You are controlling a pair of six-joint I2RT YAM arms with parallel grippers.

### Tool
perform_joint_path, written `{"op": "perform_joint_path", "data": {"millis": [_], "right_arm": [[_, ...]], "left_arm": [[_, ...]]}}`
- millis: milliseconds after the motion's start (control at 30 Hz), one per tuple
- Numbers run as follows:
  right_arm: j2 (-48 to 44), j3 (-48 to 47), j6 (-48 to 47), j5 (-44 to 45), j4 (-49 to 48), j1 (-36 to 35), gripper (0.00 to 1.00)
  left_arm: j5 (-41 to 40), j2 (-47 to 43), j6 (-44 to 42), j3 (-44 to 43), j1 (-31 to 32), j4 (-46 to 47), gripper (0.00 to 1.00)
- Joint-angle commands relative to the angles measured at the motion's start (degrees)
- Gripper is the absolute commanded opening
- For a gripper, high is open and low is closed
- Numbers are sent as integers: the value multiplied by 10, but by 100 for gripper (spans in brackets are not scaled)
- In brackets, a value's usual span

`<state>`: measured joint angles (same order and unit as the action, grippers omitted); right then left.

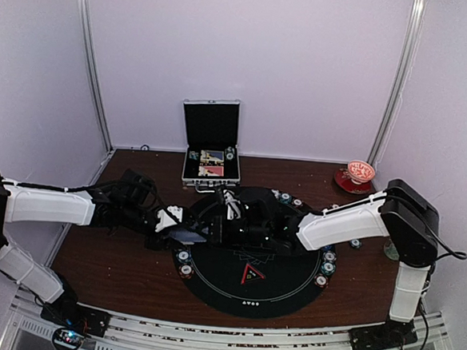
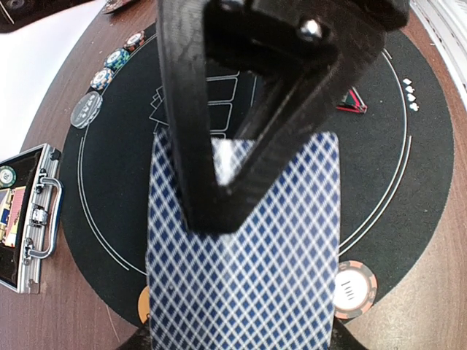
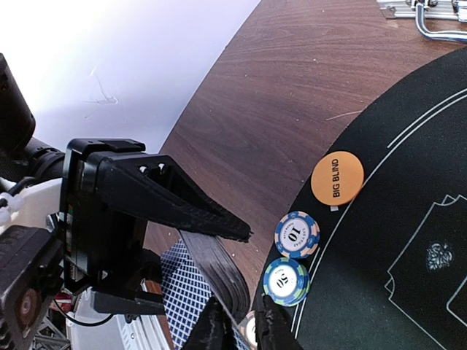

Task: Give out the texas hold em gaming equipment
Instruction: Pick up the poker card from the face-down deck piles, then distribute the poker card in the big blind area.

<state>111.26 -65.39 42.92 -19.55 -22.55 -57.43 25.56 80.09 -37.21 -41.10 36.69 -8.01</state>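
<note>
Over the mat, at its 10 o'clock, the L gripper is clamped on the deck, patterned back toward its wrist cam. The R gripper sits at the deck's edge with jaws narrow; can't tell if a card is pinched.

Likely step: peel one card off to deal. To do it well, take the top card only and slide it flat along the deck. Keep the L grip firm so the stack doesn't fan. Risk: two cards come off together, or one slips.

Just below, on the mat rim, are the BIG BLIND disc, blue chip and teal chip, prob. in the drop path. Other rim chips sit at the mat's 9, 3 and 1 o'clock.

Far off at 12 o'clock is the open case. The red bowl is at 2 o'clock, well apart.
</note>
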Motion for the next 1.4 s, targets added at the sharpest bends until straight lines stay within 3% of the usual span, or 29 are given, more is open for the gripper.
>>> {"op": "perform_joint_path", "data": {"millis": [0,133,533,667,867,1367], "right_arm": [[-23,20,-3,23,26,17,10],[-34,31,-2,12,22,17,0],[-152,120,-33,17,60,28,0],[-164,144,-50,-18,81,30,0],[-142,161,-71,-77,76,22,0],[-26,69,-128,-172,114,-24,0]], "left_arm": [[26,-6,-6,-2,-1,15,32],[24,-4,-5,-2,-1,16,32],[17,-3,-1,-3,-1,19,32],[15,0,0,-3,-1,20,32],[14,1,1,-3,-1,21,32],[13,3,0,-3,-2,21,32]]}}
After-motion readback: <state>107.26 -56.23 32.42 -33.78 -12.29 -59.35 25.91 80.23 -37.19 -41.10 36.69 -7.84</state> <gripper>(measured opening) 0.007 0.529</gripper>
